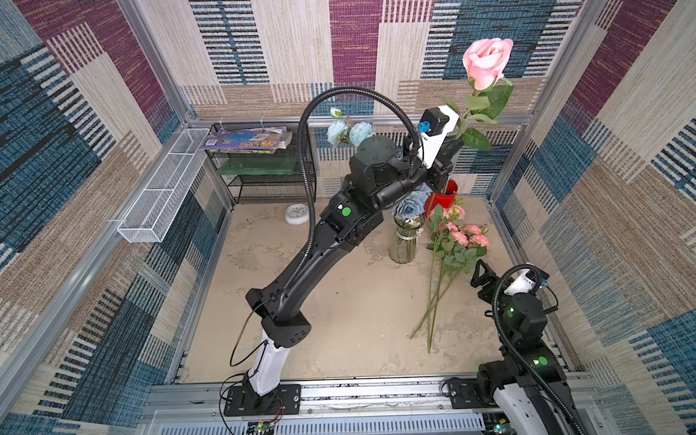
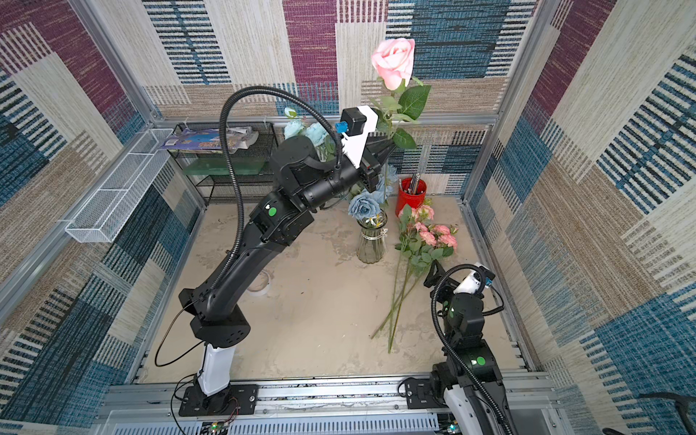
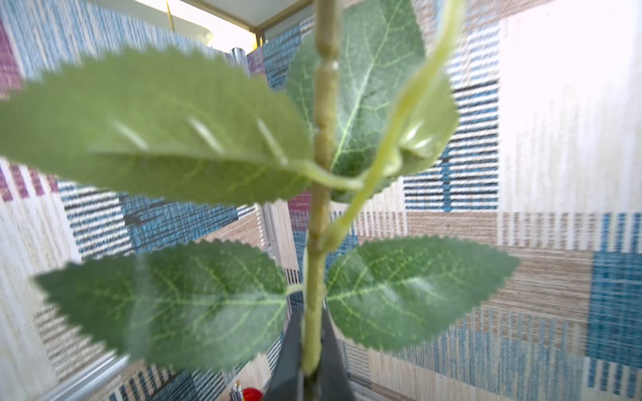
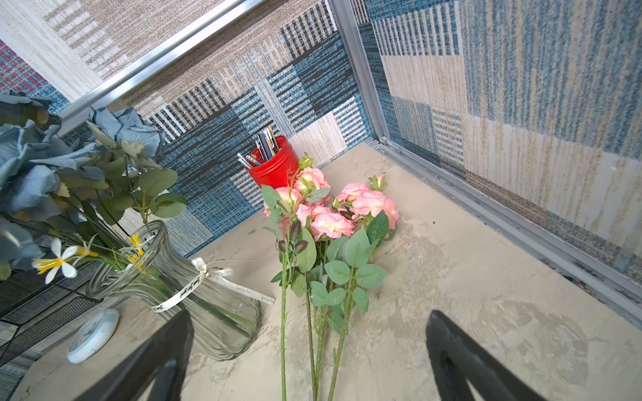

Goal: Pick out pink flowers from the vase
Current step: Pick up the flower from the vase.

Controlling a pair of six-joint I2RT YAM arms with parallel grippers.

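A large pink rose (image 1: pixel 487 62) (image 2: pixel 393 62) stands high above the table. My left gripper (image 1: pixel 456 140) (image 2: pixel 384 148) (image 3: pixel 311 321) is shut on its green stem (image 3: pixel 314 277), just below the leaves. The lower stem runs down among blue roses (image 2: pixel 363 205) toward the clear ribbed vase (image 1: pixel 405 241) (image 2: pixel 372 244) (image 4: pixel 208 312); its end is hidden. Several smaller pink flowers (image 1: pixel 465 235) (image 2: pixel 433 233) (image 4: pixel 330 208) lie on the table right of the vase. My right gripper (image 1: pixel 480 275) (image 2: pixel 433 273) (image 4: pixel 309 317) hovers open to the right of their stems, holding nothing.
A red cup (image 1: pixel 442 197) (image 4: pixel 274 166) with pens stands behind the lying flowers. Pale blue blooms (image 1: pixel 348 130) rise behind my left arm. A black wire shelf (image 1: pixel 263 162) and a white clock (image 1: pixel 296 214) sit at the back left. A white mesh basket (image 1: pixel 162 188) hangs on the left wall.
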